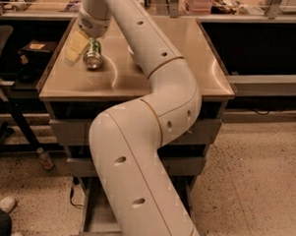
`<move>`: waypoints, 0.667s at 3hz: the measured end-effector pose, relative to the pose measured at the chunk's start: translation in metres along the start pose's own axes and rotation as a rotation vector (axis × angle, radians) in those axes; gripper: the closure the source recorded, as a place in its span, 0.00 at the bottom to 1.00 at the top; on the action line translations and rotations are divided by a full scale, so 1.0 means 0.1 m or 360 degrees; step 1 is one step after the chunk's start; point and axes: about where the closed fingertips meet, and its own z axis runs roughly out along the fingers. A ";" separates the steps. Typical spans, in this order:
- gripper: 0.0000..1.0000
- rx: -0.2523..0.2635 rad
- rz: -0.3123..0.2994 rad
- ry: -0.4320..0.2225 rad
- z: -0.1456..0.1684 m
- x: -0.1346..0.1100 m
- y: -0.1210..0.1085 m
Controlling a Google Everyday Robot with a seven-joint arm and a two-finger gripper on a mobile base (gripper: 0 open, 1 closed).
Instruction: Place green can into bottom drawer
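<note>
Gripper (85, 49), at the far left part of the cabinet top (189, 67): one pale yellow finger (75, 47) lies against the left side of the green can (93, 53); the opposite finger is hidden, but the jaws are fully open. The can is tilted, silver end toward the camera, on the surface. The white arm (152, 140) runs down across the cabinet front. Bottom drawer (100, 215): pulled open near the floor, partly behind the arm.
</note>
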 end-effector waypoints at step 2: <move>0.00 0.0044 0.0082 -0.0091 -0.04 -0.04 -0.14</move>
